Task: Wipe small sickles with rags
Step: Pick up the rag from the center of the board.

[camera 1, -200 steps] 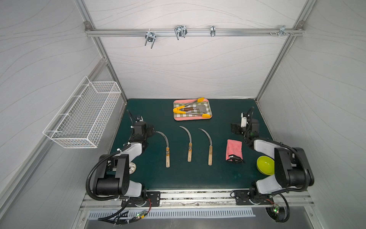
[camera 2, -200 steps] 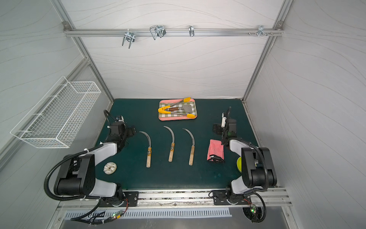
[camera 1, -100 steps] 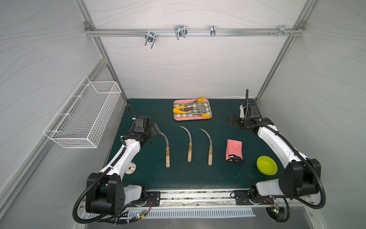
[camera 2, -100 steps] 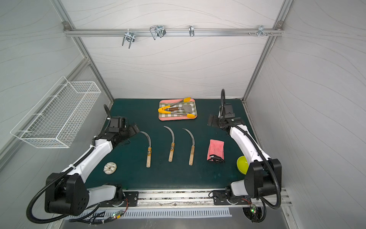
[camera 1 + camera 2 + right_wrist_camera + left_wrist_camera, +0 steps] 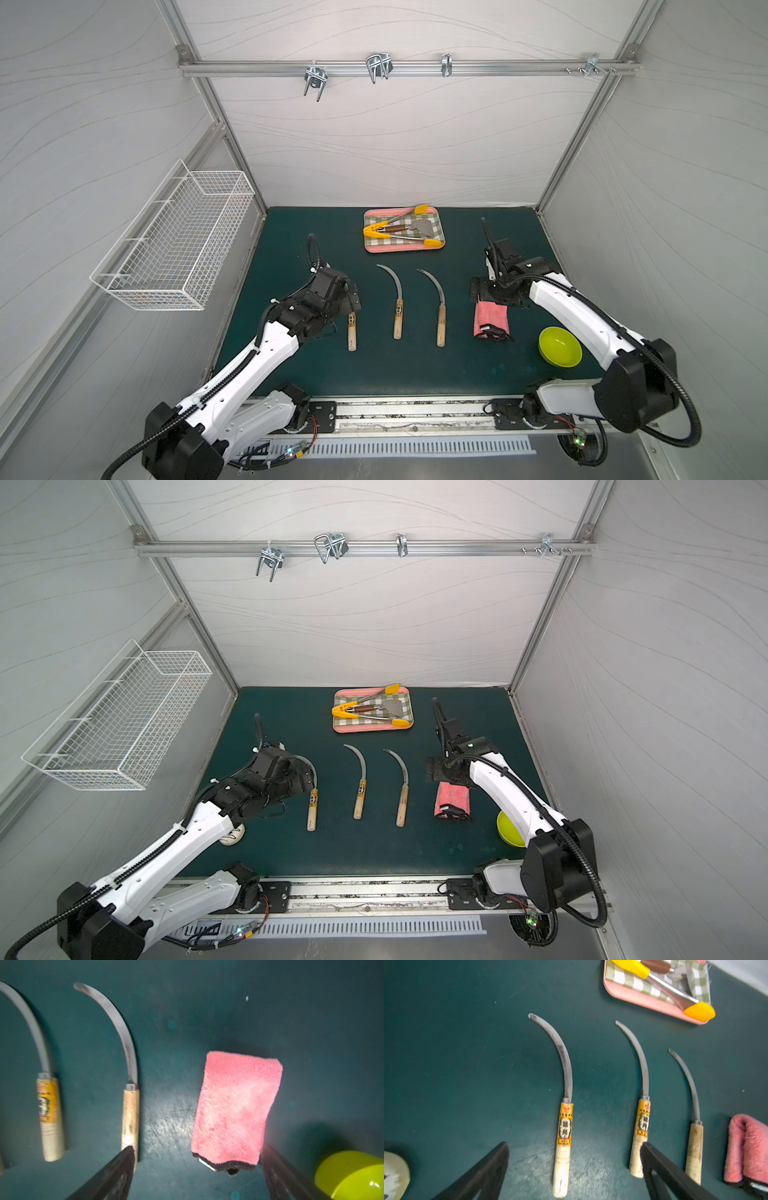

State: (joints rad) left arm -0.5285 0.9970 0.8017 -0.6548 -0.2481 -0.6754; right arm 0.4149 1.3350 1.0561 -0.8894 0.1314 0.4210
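Three small sickles (image 5: pixel 398 307) are laid side by side on the green tabletop (image 5: pixel 395 374), handles toward the robot. The pink rag (image 5: pixel 491 318) is laid just right of them. The left hand (image 5: pixel 574 1145) is spread wide over the leftmost sickle (image 5: pixel 352 332), nothing gripped. The right hand (image 5: pixel 197 1147) is spread wide over the rag, nothing gripped.

Three small sickles (image 5: pixel 398 305) lie side by side on the mat (image 5: pixel 291 232), handles frontward. Rag (image 5: pixel 491 318) just right of them; bowl (image 5: pixel 560 346) right of the rag, nearer the front. Tray (image 5: pixel 405 248) sits behind, holding tongs (image 5: pixel 409 238) and spatula (image 5: pixel 419 226).
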